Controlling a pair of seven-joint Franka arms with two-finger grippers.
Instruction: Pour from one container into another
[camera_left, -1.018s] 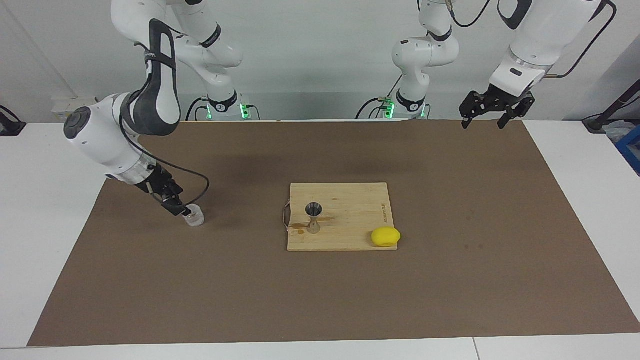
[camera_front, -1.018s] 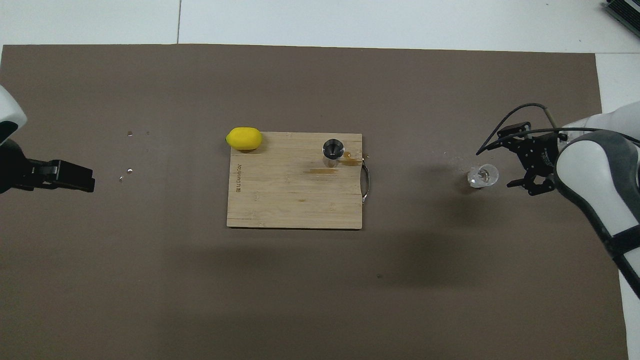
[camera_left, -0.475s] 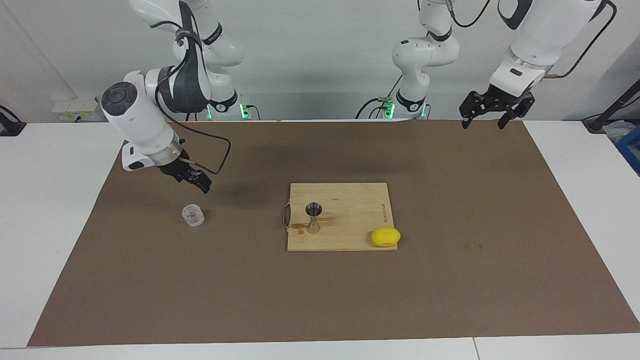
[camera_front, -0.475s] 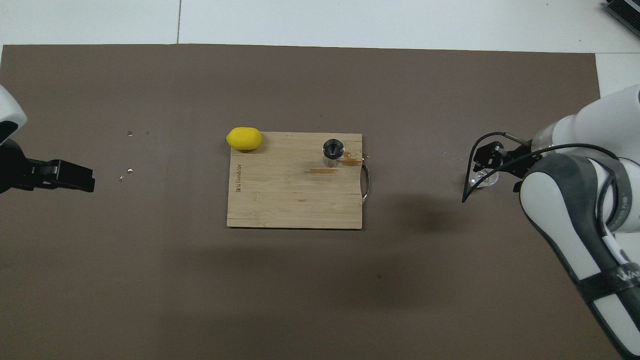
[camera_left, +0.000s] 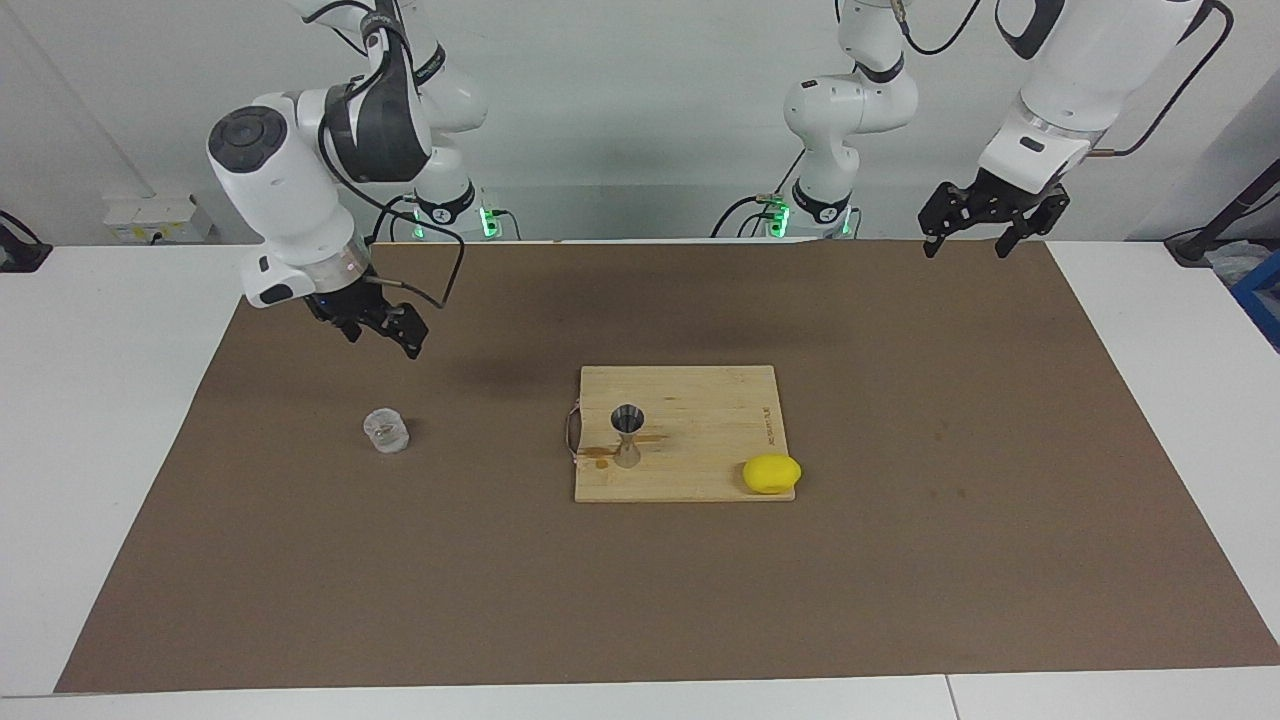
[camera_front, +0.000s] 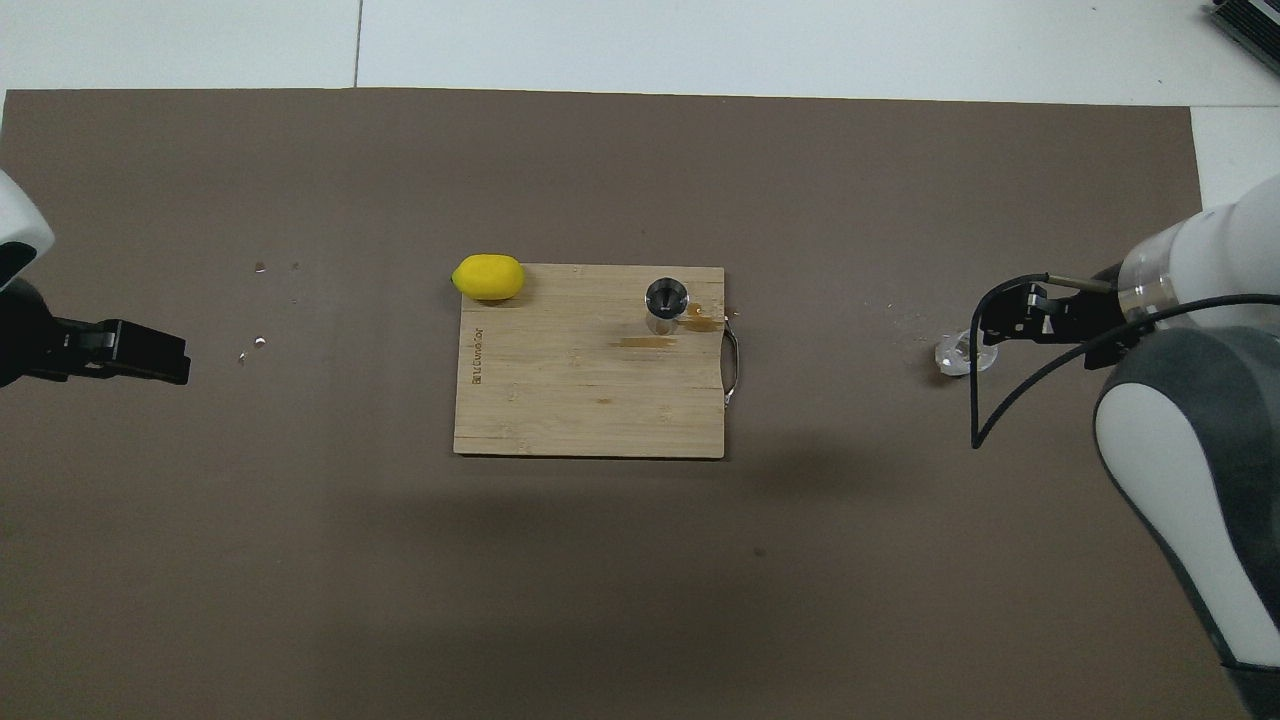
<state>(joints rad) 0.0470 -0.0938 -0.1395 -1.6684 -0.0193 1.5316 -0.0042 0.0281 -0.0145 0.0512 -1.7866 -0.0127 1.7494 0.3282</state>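
My right gripper (camera_left: 385, 330) is up in the air over bare brown mat (camera_left: 900, 600) toward the right arm's end of the table, jaws spread wide, holding nothing. The small clear glass cup (camera_left: 386, 431) stands upright on the mat below it, apart from the fingers. The silvery hourglass steel jigger (camera_left: 627, 435) stands upright on the pale wooden cutting board (camera_left: 700, 400) mid-table, well apart from the cup, with a brownish wet patch (camera_left: 600, 459) on the board beside it. A yellow lemon (camera_left: 771, 473) sits at the board's corner.

My read: the cup is set down and the pour looks done; the step in hand is clearing out. To do it well: go up and away from the cup, keep the dangling cable off its rim, don't sweep low across the board.

My left gripper (camera_left: 985, 215) waits over the mat's edge by its base, wide open, empty.

View differences: overhead has the right gripper (camera_front: 1030, 315) overlapping the cup (camera_front: 950, 355), which looks like contact; the facing view shows a clear vertical gap. Overhead alone shows small specks (camera_front: 258, 342) on the mat near the left gripper (camera_front: 140, 352), and looks straight down into the jigger (camera_front: 667, 300).
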